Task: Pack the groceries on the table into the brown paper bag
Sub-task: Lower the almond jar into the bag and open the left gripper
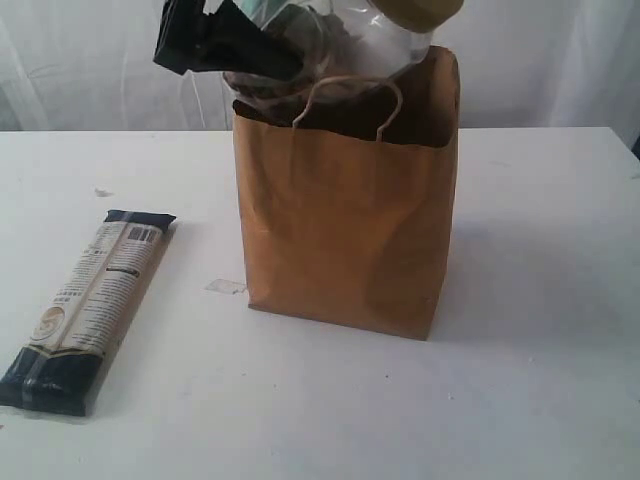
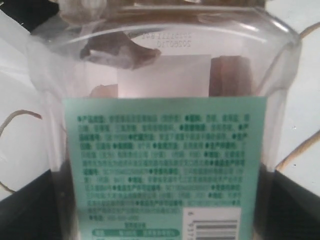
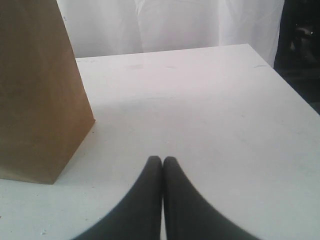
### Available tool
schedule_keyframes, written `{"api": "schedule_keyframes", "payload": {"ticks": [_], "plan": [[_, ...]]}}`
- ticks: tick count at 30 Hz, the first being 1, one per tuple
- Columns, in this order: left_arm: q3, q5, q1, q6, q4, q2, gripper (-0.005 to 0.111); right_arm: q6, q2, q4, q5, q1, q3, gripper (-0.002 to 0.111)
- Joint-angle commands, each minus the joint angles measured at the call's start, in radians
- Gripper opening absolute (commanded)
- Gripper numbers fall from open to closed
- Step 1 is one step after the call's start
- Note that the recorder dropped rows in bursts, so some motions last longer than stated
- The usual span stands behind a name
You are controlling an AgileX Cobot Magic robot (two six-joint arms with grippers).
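Near left corner of the bench [image 1: 540, 380]: long white-and-navy packet [image 1: 90, 305] lying flat, one navy end toward the front edge, the other angled toward the middle. White face has a barcode at the far end, a round emblem at the near end and columns of fine print, too small to read.

Right gripper [image 3: 162, 162]: fingers pressed together, nothing between them, low over bare bench. The brown paper bag stands off to one side of it, well apart.

Small clear scrap [image 1: 225, 287] flat on the bench, just beside the bag's foot on the side facing the packet.

Mid-bench: brown paper bag [image 1: 345, 230], upright, mouth open, sides creased, no print on the faces in view. Twisted paper handle [image 1: 345, 95] loops at the near rim.

Above the bag's mouth: tan-lidded clear jar [image 1: 370, 35], tipped on its side, tan lid [image 1: 425, 8] pointing toward the right edge of the bench. Whether it touches the rim, cannot tell. Left gripper [image 2: 161, 200] spread wide around the jar, gripping it, dark fingers [image 2: 30, 210] on either side. Jar carries a mint-green label [image 2: 165, 165] with dense rows of small Chinese print, not legible, and a barcode at one corner. A stamped code on the clear wall above it is too blurred to read. Brown pieces show through the jar.
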Motion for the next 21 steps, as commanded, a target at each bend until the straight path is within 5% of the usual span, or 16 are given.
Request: {"api": "schedule_keyframes", "payload": {"ticks": [1,18,21], "plan": [[-0.011,-0.016,-0.005,-0.007,-0.042,0.01,0.0,0.0,-0.001,0.002,-0.01,-0.003,-0.004,0.0],[-0.011,0.0,-0.005,-0.055,-0.042,0.07,0.0,0.0,-0.001,0.002,-0.01,-0.003,-0.004,0.0],[-0.011,0.0,-0.005,-0.055,-0.038,0.076,0.01,0.0,-0.001,0.002,-0.01,-0.003,-0.004,0.0]]}}
